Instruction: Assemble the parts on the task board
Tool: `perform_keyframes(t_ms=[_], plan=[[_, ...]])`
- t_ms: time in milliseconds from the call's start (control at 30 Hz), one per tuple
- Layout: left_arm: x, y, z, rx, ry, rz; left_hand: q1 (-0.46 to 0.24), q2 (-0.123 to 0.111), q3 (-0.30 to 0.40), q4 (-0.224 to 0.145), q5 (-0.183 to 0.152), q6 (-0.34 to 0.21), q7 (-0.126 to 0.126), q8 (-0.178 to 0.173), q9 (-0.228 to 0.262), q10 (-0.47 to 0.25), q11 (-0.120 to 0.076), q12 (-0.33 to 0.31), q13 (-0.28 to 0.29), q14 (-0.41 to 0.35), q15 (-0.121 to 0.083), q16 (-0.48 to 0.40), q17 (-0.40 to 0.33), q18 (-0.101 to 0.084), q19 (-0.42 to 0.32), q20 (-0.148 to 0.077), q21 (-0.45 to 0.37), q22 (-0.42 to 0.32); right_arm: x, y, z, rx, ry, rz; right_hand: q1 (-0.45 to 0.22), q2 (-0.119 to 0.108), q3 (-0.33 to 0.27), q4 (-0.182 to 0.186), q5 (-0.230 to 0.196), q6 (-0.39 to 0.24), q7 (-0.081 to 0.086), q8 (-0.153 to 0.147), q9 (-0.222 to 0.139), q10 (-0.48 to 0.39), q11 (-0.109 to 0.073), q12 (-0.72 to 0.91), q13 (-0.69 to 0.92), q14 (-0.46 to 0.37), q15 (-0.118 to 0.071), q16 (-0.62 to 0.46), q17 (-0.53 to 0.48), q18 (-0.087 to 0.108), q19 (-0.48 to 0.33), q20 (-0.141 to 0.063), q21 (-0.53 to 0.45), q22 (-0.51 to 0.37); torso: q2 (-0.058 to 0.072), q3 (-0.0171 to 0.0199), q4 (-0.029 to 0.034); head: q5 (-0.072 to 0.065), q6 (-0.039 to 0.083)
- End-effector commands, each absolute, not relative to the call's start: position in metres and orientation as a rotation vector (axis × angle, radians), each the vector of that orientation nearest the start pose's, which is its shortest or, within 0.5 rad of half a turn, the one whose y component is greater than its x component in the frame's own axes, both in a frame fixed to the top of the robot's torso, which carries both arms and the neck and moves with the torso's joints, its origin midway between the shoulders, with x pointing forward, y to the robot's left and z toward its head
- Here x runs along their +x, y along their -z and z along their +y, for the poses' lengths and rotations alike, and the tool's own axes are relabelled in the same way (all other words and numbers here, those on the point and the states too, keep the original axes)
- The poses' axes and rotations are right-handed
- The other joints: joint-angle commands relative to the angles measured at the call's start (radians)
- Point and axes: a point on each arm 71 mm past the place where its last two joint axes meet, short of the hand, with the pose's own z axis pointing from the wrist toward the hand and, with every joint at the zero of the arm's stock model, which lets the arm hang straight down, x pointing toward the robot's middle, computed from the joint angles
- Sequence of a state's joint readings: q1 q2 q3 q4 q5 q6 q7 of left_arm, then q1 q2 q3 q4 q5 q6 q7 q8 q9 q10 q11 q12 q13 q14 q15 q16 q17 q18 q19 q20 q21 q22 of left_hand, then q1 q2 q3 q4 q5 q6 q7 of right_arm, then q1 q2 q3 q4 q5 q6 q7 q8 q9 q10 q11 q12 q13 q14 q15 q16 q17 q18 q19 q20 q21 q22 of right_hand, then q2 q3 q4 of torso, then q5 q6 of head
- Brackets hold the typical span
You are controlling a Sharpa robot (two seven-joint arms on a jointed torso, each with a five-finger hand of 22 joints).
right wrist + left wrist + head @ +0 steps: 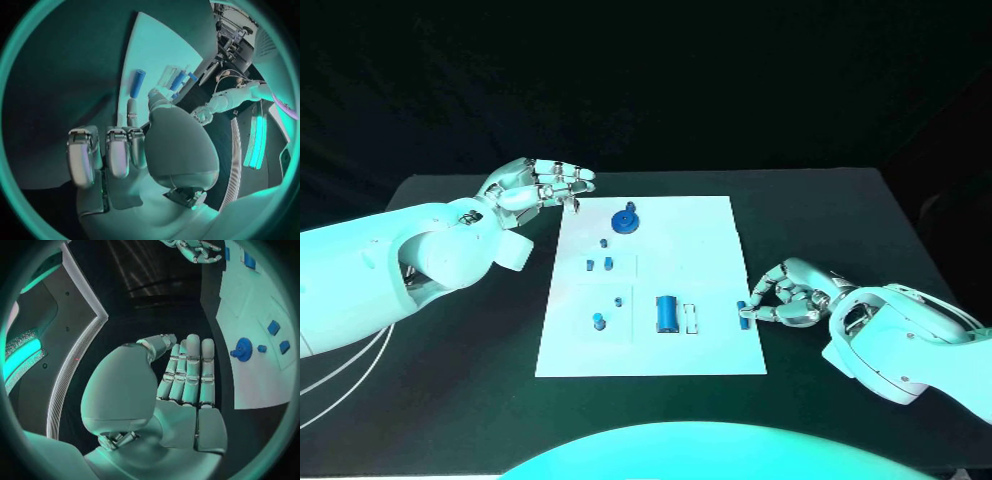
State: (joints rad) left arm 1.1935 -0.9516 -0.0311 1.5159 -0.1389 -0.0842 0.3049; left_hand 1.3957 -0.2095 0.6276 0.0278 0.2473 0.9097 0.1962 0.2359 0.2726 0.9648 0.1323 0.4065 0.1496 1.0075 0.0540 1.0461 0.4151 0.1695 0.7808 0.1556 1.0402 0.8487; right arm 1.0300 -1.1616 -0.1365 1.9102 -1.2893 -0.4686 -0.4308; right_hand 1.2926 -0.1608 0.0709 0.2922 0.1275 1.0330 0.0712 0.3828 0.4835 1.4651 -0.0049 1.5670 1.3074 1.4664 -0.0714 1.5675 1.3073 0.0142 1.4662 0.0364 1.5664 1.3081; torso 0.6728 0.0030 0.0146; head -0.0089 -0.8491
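The white task board (704, 240) lies in the middle of the black table. On it are a round blue part (627, 219), a blue cylinder (666, 313) and several small blue parts (599, 265). A short blue part (744, 316) lies at the board's right edge, shown lying on the board in the right wrist view (137, 82). My right hand (790, 298) sits just beside it with fingers curled in, fingertips close to the part and nothing in them. My left hand (538, 185) hovers off the board's far left corner, holding nothing; its fingers (187, 370) are straight. The round part (242, 349) lies beyond them.
Black tabletop (848, 220) surrounds the board on all sides, with wide bare strips left and right of it. The left forearm (401, 260) lies over the table's left side, and the right forearm (906, 340) lies over the right side.
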Motion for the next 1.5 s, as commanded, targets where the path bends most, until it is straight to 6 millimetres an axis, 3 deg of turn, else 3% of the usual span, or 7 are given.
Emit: perform_keyframes(t_ms=[33, 567, 833, 867, 967, 1100, 1500], plan=[[0.482, 0.18, 0.249, -0.987, 1.591, 1.592, -0.007, 0.001, -0.006, -0.002, -0.005, -0.002, -0.003, 0.006, -0.001, -0.006, -0.001, 0.004, -0.002, 0.002, 0.004, 0.005, 0.002, 0.015, -0.001, 0.004, -0.006, -0.001, 0.359, 0.257, -0.257, 0.271, -0.417, 1.968, -0.009, -0.006, -0.003, 0.0, -0.006, 0.007, -0.001, -0.002, -0.002, 0.106, 0.001, 0.004, 0.263, 0.104, 0.005, 0.003, 0.264, -0.014, 0.105, 0.004, 0.004, 0.263, 0.002, -0.001, 0.0017, 0.001, -0.003], [0.481, 0.18, 0.251, -0.992, 1.586, 1.6, -0.004, 0.003, -0.008, -0.002, -0.004, -0.002, -0.003, 0.007, 0.0, -0.008, -0.001, 0.005, -0.002, 0.001, 0.004, 0.006, 0.002, 0.016, 0.002, 0.004, -0.013, -0.006, 0.358, 0.273, -0.239, 0.195, -0.375, 2.019, -0.029, -0.014, -0.019, 0.0, -0.015, 0.031, -0.01, 0.002, -0.002, 0.106, -0.006, 0.004, 0.263, 0.104, -0.001, 0.003, 0.264, -0.014, 0.105, 0.0, 0.004, 0.263, 0.001, -0.0016, 0.001, 0.003, -0.01], [0.481, 0.18, 0.251, -0.993, 1.584, 1.602, -0.002, 0.005, -0.008, -0.003, -0.004, -0.002, -0.003, 0.008, 0.0, -0.008, -0.002, 0.006, -0.002, 0.0, 0.003, 0.006, 0.002, 0.016, 0.004, 0.003, -0.014, -0.007, 0.357, 0.278, -0.231, 0.051, -0.317, 2.034, 0.089, -0.026, 0.037, -0.009, -0.04, 0.044, -0.019, 0.001, -0.005, 0.106, -0.016, 0.004, 0.263, 0.104, -0.01, 0.003, 0.264, -0.014, 0.105, -0.009, 0.004, 0.263, 0.001, -0.002, 0.0018, 0.004, -0.013], [0.481, 0.18, 0.251, -0.993, 1.584, 1.603, -0.002, 0.005, -0.008, -0.003, -0.004, -0.002, -0.003, 0.008, 0.0, -0.008, -0.002, 0.006, -0.002, 0.0, 0.003, 0.006, 0.002, 0.016, 0.004, 0.003, -0.014, -0.007, 0.357, 0.278, -0.23, 0.038, -0.312, 2.033, 0.104, -0.026, 0.048, -0.01, -0.03, 0.045, -0.02, 0.0, -0.007, 0.106, -0.017, 0.004, 0.263, 0.104, -0.011, 0.003, 0.264, -0.014, 0.105, -0.009, 0.004, 0.263, 0.001, -0.002, 0.0018, 0.004, -0.013], [0.481, 0.18, 0.251, -0.993, 1.584, 1.604, 0.001, 0.006, -0.008, -0.005, -0.004, -0.002, -0.004, 0.009, 0.0, -0.009, -0.002, 0.007, -0.002, 0.0, 0.003, 0.006, 0.002, 0.016, 0.005, 0.003, -0.016, -0.009, 0.356, 0.278, -0.227, 0.005, -0.296, 2.034, 0.156, -0.038, 0.107, -0.01, 0.092, 0.051, -0.021, -0.011, -0.017, 0.106, -0.018, 0.004, 0.263, 0.104, -0.012, 0.003, 0.264, -0.014, 0.105, -0.012, 0.004, 0.263, 0.0, -0.0024, 0.0015, 0.006, -0.014], [0.481, 0.18, 0.251, -0.992, 1.585, 1.606, 0.003, 0.007, -0.008, -0.005, -0.003, -0.002, -0.004, 0.009, 0.0, -0.009, -0.002, 0.007, -0.002, -0.001, 0.003, 0.006, 0.002, 0.016, 0.006, 0.003, -0.016, -0.009, 0.356, 0.279, -0.224, -0.013, -0.278, 2.028, 0.173, -0.057, 0.172, -0.01, 0.167, 0.061, -0.021, -0.019, -0.026, 0.106, -0.019, 0.004, 0.263, 0.104, -0.013, 0.003, 0.264, -0.014, 0.105, -0.013, 0.004, 0.263, 0.0, -0.0027, 0.0022, 0.005, -0.014], [0.481, 0.18, 0.251, -0.992, 1.583, 1.607, 0.012, 0.009, -0.008, -0.011, -0.002, 0.0, -0.003, 0.011, 0.0, -0.009, -0.002, 0.01, -0.003, -0.002, 0.002, 0.006, 0.002, 0.016, 0.01, 0.001, -0.017, -0.011, 0.355, 0.273, -0.219, 0.089, -0.326, 1.994, 0.124, -0.083, 0.316, -0.024, 0.33, 0.059, -0.024, -0.011, -0.015, 0.106, -0.022, 0.004, 0.263, 0.104, -0.016, 0.003, 0.264, -0.014, 0.105, -0.016, 0.004, 0.263, 0.0, -0.0025, 0.0021, 0.009, -0.014]])
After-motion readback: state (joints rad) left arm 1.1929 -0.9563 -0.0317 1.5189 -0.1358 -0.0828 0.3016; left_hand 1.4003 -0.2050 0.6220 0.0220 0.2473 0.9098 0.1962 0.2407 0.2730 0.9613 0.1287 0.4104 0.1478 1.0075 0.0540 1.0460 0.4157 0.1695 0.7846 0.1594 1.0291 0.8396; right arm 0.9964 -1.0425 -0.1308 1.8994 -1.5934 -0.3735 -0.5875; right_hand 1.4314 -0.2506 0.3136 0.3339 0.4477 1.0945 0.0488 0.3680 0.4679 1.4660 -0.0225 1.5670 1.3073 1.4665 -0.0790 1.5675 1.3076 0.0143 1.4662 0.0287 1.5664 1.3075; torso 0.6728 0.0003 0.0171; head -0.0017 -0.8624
